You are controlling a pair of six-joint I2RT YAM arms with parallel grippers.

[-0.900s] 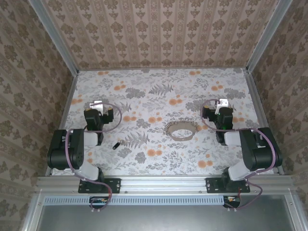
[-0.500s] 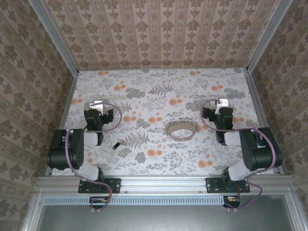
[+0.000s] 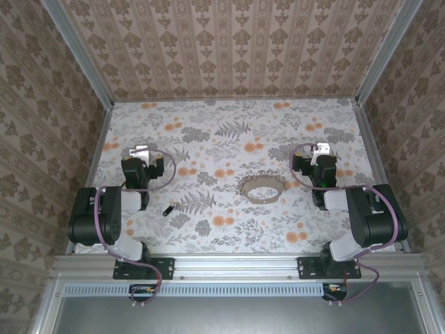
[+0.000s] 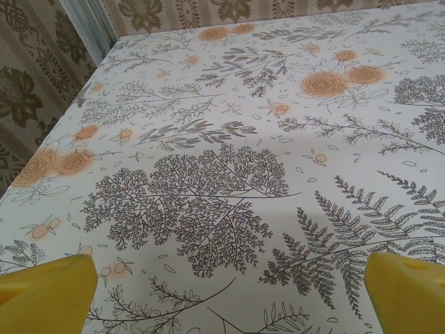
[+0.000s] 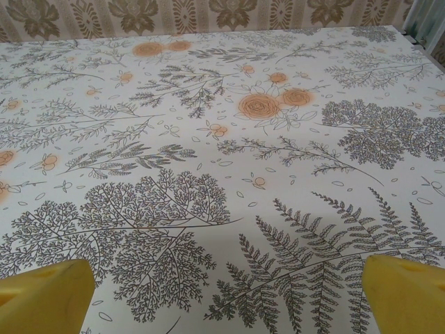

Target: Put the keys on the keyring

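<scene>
The keyring (image 3: 262, 188), a brownish-grey hoop with a toothed rim, lies flat near the middle of the floral table. A tiny dark key (image 3: 167, 209) rests on the table to its left, just right of the left arm. My left gripper (image 3: 141, 151) sits at the left side, behind the key and apart from it. Its yellow fingertips (image 4: 45, 292) stand wide apart over bare cloth. My right gripper (image 3: 320, 149) is right of the hoop, apart from it. Its yellow fingertips (image 5: 407, 292) are also spread wide with nothing between them.
Patterned walls with aluminium corner posts (image 3: 83, 62) close the table on three sides. A metal rail (image 3: 236, 264) carries both arm bases at the near edge. Purple cables (image 3: 167, 170) loop beside each wrist.
</scene>
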